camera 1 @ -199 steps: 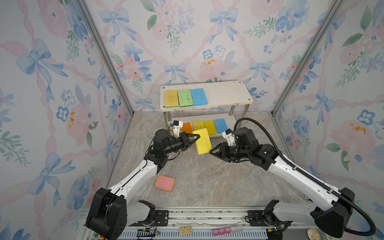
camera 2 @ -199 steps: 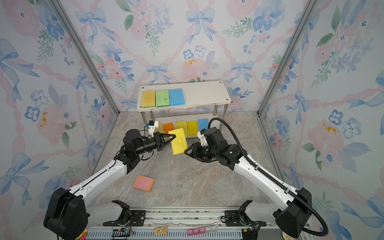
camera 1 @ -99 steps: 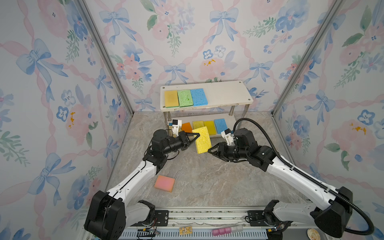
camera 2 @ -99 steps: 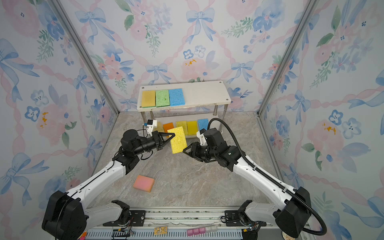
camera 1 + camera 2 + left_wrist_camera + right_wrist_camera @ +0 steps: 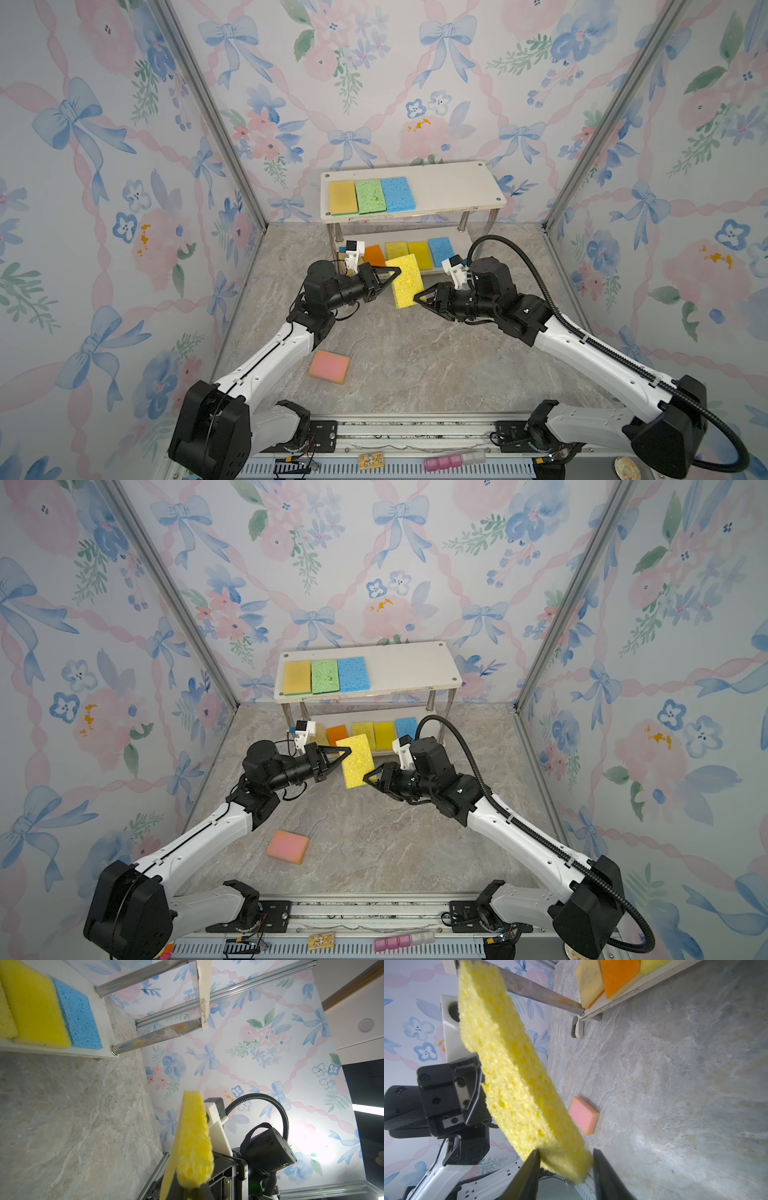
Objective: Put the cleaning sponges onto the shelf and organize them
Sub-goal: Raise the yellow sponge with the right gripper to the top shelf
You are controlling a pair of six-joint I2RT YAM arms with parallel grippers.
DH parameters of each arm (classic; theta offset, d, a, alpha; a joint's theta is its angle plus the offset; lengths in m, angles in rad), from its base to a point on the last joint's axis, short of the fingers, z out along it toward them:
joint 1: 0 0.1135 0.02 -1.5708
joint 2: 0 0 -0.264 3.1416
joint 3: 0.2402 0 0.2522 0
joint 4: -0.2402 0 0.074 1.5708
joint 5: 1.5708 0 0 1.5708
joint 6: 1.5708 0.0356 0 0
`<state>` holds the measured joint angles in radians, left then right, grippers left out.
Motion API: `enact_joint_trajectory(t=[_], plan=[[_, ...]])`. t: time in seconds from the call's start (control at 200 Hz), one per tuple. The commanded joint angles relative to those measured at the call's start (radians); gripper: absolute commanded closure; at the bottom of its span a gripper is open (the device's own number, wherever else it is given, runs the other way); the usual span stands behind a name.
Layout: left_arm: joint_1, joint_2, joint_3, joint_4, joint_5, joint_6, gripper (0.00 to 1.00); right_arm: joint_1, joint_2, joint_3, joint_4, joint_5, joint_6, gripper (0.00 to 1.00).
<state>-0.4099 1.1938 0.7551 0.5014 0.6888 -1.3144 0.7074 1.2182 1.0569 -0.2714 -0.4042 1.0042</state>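
Nearly there, I reckon: eight sponges sit on the shelf (image 5: 449,187), three up top and five below. The left claw (image 5: 392,272) pinches a yellow sponge (image 5: 406,280) mid-air in front of it, and the right claw (image 5: 419,298) is part-open around its lower corner. A pink sponge (image 5: 329,366) lies on the tabletop (image 5: 415,353), so two to go.

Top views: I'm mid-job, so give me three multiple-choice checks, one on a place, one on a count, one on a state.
1. Sponges on the top board: A two; B three; C five.
2. The pink sponge lies: A on that board; B on the lower board; C on the table.
3. The left gripper is: A shut on the yellow sponge; B open, empty; C resting on the table.
1 B: tan-yellow sponge, green sponge, blue sponge side by side.
2 C: flat on the marble-look surface.
3 A: it pinches the sponge's edge in mid-air.
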Motion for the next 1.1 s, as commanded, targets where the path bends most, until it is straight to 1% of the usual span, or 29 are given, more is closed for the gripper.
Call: enact_joint_trajectory(t=[0.0,0.15,0.41,0.49,0.535,0.575,0.655,0.695,0.725,0.73,0.735,0.74,0.75,0.755,0.76,0.77,0.79,0.97,1.095], plan=[[-0.005,-0.023,-0.014,0.030,-0.004,-0.008,1.00,-0.008,-0.039,-0.007,0.009,-0.002,0.000,0.57],[-0.005,-0.023,-0.016,0.030,-0.010,-0.008,1.00,-0.008,-0.055,-0.003,-0.016,0.001,-0.004,0.64],[-0.005,-0.029,-0.014,0.032,-0.014,-0.013,1.00,-0.010,-0.062,0.014,-0.074,0.014,-0.023,0.84],[-0.005,-0.031,-0.022,0.032,-0.018,-0.018,1.00,-0.012,-0.057,0.040,-0.125,0.037,-0.049,0.87],[-0.004,-0.034,-0.029,0.032,-0.023,-0.022,0.97,-0.012,-0.053,0.059,-0.150,0.046,-0.070,0.87],[-0.003,-0.035,-0.034,0.032,-0.026,-0.025,0.91,-0.012,-0.047,0.083,-0.179,0.055,-0.091,0.88],[-0.003,-0.039,-0.036,0.032,-0.025,-0.026,0.60,-0.013,-0.043,0.138,-0.259,0.075,-0.144,0.89],[0.000,-0.043,-0.033,0.032,-0.023,-0.022,0.42,-0.015,-0.044,0.160,-0.291,0.087,-0.165,0.90],[0.003,-0.045,-0.033,0.032,-0.022,-0.023,0.26,-0.020,-0.046,0.176,-0.315,0.096,-0.183,0.90],[0.003,-0.046,-0.033,0.032,-0.022,-0.022,0.22,-0.022,-0.047,0.179,-0.319,0.097,-0.186,0.90],[0.003,-0.045,-0.033,0.032,-0.023,-0.022,0.22,-0.022,-0.047,0.182,-0.325,0.099,-0.189,0.90],[0.003,-0.046,-0.033,0.032,-0.023,-0.022,0.17,-0.024,-0.048,0.185,-0.331,0.100,-0.193,0.90],[0.004,-0.048,-0.034,0.032,-0.022,-0.022,0.13,-0.028,-0.048,0.190,-0.338,0.102,-0.197,0.90],[0.005,-0.049,-0.033,0.032,-0.024,-0.023,0.13,-0.030,-0.049,0.194,-0.344,0.103,-0.200,0.90],[0.005,-0.050,-0.033,0.032,-0.024,-0.022,0.07,-0.032,-0.048,0.197,-0.347,0.103,-0.202,0.90],[0.008,-0.051,-0.033,0.032,-0.024,-0.022,0.03,-0.037,-0.050,0.202,-0.356,0.103,-0.208,0.90],[0.010,-0.056,-0.034,0.032,-0.025,-0.021,0.02,-0.048,-0.052,0.212,-0.371,0.103,-0.216,0.90],[0.027,-0.104,-0.060,0.014,-0.052,-0.018,0.02,-0.175,-0.075,0.324,-0.488,0.069,-0.297,0.91],[0.033,-0.142,-0.065,-0.059,-0.067,0.024,0.02,-0.275,-0.071,0.435,-0.550,0.014,-0.330,0.91]])
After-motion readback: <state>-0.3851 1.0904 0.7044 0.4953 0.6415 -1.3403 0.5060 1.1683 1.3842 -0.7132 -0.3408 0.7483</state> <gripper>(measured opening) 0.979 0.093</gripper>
